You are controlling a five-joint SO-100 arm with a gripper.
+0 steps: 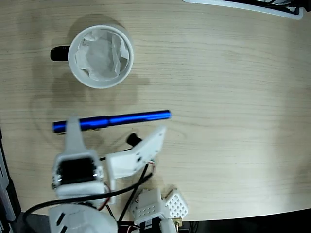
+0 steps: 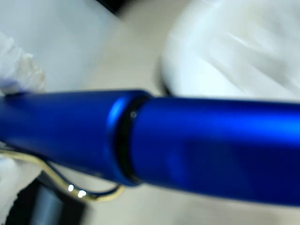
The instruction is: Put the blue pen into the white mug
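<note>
Above the wooden counter (image 1: 218, 97), the blue pen (image 1: 126, 118) is held up by the gripper below the white mug (image 1: 101, 56) in the fixed view.
Its left end is crossed by one white finger (image 1: 73, 133) of the tool (image 1: 116, 132), the wrist camera's bracket angling off to the right, and the jaws are closed on the pen and hold it. The mug sits upright, black handle to the left, crumpled paper inside, apart from the pen. The wrist view is filled by the pen's blurred barrel and clip.
</note>
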